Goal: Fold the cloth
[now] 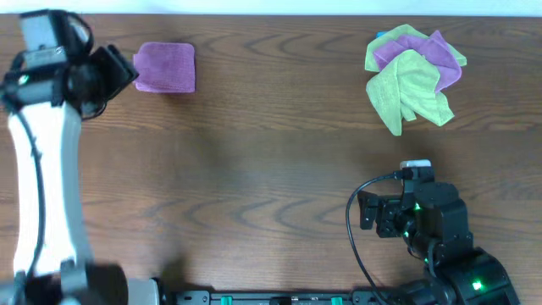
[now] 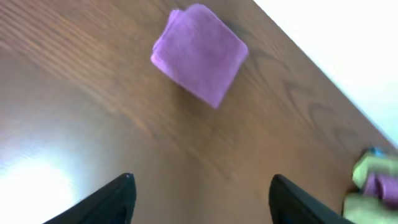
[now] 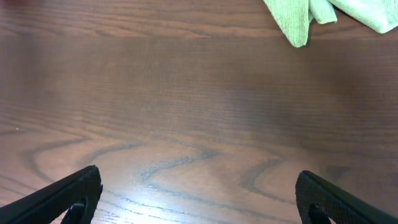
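A folded purple cloth (image 1: 165,67) lies flat on the wooden table at the back left; it also shows in the left wrist view (image 2: 199,54). My left gripper (image 1: 123,69) is open and empty just left of it, apart from it; its fingertips frame bare table in the left wrist view (image 2: 202,186). A heap of crumpled green and purple cloths (image 1: 415,78) lies at the back right. My right gripper (image 1: 366,212) is open and empty near the front right, well short of the heap, whose green edge shows in the right wrist view (image 3: 298,22).
A black cable (image 1: 351,229) loops beside the right arm's base. The left arm's white link (image 1: 42,178) runs along the table's left side. A pale wall edge runs behind the table (image 1: 271,7).
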